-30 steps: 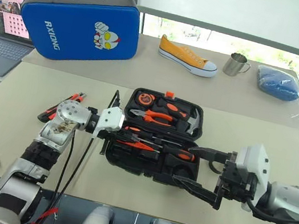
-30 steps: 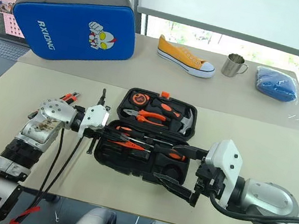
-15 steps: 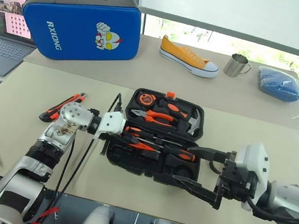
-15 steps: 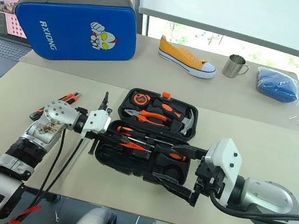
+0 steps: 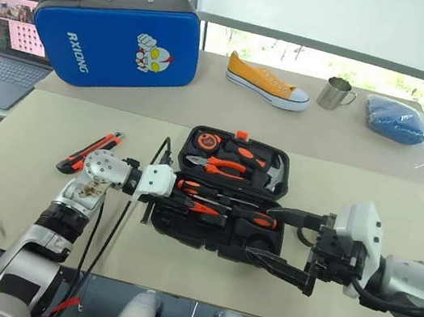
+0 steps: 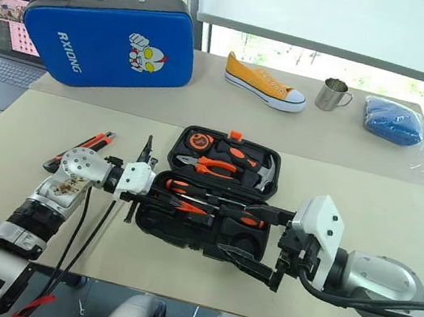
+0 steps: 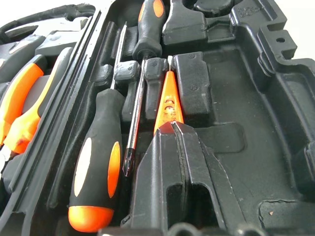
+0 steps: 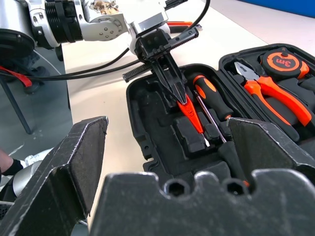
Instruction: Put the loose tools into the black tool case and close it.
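Note:
The black tool case (image 5: pixel 183 231) lies open on the near table. Its far half holds pliers, a hammer and a tape measure. Two black-and-orange screwdrivers (image 7: pixel 96 162) (image 7: pixel 150 24) lie in recesses of the near half. My left gripper (image 7: pixel 173 127) reaches into that half from the left. It is shut on the end of the slim orange tester screwdriver (image 7: pixel 168 101), which lies along a groove. My right gripper (image 5: pixel 286 244) hangs open at the case's near right corner with nothing between its fingers. The orange-and-black utility knife (image 5: pixel 90 152) lies on the table left of the case.
On the far table, a big blue zip case (image 5: pixel 115 35) stands at the left. To its right are a yellow shoe (image 5: pixel 266 82), a metal mug (image 5: pixel 335 91) and a blue cloth (image 5: pixel 396 117). A laptop (image 5: pixel 3 40) sits at the far left.
My left forearm has dropped a little and uncovered a little more of the utility knife. The gripper stays shut on the tester in the case. The right arm has not moved.

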You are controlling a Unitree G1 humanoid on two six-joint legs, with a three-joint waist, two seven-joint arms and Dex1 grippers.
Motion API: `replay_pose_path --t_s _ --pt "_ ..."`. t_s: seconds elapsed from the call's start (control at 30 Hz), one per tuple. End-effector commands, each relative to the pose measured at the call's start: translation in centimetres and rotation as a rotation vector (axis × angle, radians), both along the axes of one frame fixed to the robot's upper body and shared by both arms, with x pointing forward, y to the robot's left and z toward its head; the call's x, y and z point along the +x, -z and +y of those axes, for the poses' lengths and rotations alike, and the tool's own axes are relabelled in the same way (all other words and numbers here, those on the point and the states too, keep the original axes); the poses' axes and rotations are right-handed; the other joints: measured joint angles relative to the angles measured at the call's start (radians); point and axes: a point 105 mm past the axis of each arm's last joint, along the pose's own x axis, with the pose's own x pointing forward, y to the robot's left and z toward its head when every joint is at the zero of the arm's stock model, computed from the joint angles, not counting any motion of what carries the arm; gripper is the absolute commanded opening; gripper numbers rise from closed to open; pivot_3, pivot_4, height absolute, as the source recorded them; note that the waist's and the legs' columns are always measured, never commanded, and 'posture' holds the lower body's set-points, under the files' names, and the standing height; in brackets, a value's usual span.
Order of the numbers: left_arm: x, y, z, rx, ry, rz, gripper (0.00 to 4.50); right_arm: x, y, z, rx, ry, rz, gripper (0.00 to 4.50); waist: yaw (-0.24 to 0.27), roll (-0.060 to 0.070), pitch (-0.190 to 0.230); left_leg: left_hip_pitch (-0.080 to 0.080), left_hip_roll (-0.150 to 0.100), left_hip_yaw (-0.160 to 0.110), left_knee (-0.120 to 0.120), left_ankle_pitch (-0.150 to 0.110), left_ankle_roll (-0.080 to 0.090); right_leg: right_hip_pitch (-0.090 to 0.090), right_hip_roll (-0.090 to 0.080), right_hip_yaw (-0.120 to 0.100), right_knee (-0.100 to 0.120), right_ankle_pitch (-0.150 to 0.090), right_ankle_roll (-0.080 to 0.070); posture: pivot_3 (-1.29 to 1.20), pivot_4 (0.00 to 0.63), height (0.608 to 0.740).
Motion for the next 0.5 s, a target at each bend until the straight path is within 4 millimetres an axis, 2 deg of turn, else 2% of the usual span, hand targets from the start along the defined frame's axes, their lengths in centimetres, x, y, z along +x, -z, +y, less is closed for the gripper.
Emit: replay_pose_path --t_s 0.03,0.27,0.5 --pt "-0.2 2.5 0.8 0.091 -0.030 0.072 0.02 -0.2 -0.8 0.1 0.004 -0.015 -0.036 4.50 0.000 0.000 0.000 0.003 0.000 0.000 0.000 0.000 0.001 0.003 0.000 0.000 -0.001 0.000 0.000 0.00 0.150 0.739" --pt "0.8 0.6 0.3 -0.037 -0.113 0.207 0.02 0.0 -0.9 0.3 0.004 -0.024 -0.040 4.50 -0.001 0.001 0.000 0.007 0.001 0.000 0.000 -0.001 0.002 0.008 0.000 0.000 -0.002 0.000 0.000 0.00 0.150 0.739" --pt "0.0 0.7 0.4 -0.009 -0.075 0.173 0.02 0.1 -0.9 0.3 0.005 -0.027 -0.037 4.50 -0.001 0.000 0.000 0.006 0.001 0.000 -0.001 -0.001 0.002 0.007 0.000 -0.001 -0.003 0.000 0.000 0.00 0.150 0.739"
